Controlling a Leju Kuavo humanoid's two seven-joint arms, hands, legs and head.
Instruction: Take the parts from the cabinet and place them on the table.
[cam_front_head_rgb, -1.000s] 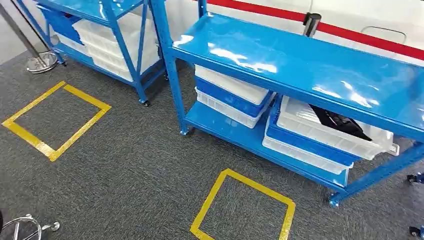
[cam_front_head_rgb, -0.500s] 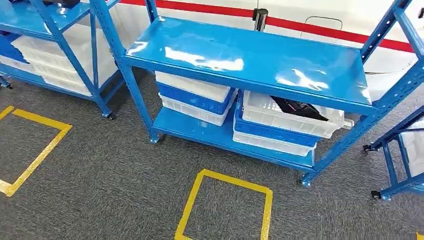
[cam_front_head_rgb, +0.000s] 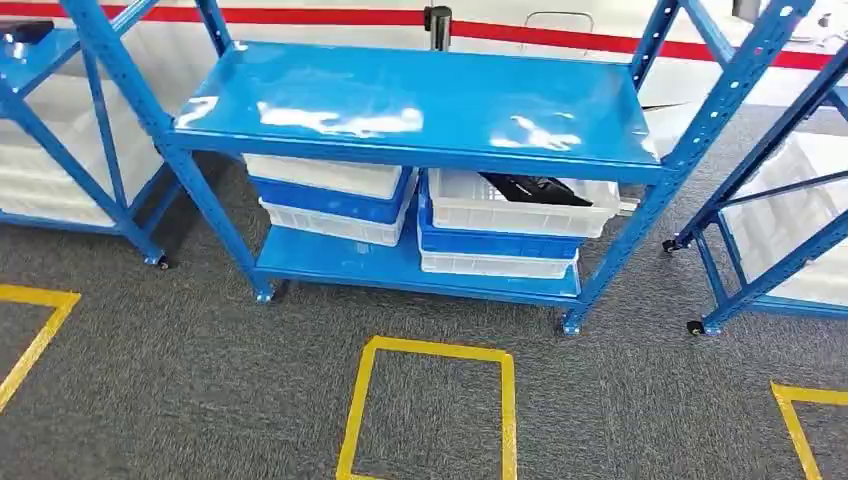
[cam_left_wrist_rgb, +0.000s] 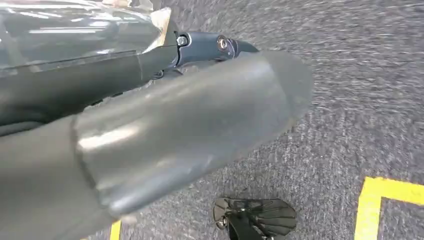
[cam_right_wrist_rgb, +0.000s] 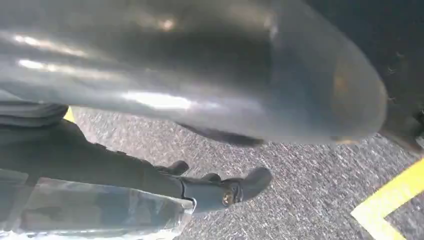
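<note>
Currently, the black part (cam_front_head_rgb: 527, 188) lies in the top white crate (cam_front_head_rgb: 520, 205) of the right-hand stack on the lower shelf of the blue cabinet (cam_front_head_rgb: 420, 100). Beside it stands a second stack of crates (cam_front_head_rgb: 330, 195). Grey carpet (cam_front_head_rgb: 200, 350) carries a yellow tape square (cam_front_head_rgb: 430, 410) directly before the cabinet. Both arms hang over the carpet. Left hand (cam_left_wrist_rgb: 165, 135) and right hand (cam_right_wrist_rgb: 200, 75) are blurred, probably empty; finger spread cannot be determined.

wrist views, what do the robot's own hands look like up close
Left hand: a thick, smooth, glossy grey thumb with a rounded tip, and a darker finger with a small metal pin. Right hand: the same glossy grey rounded thumb, with dark fingers and a matching pin.
</note>
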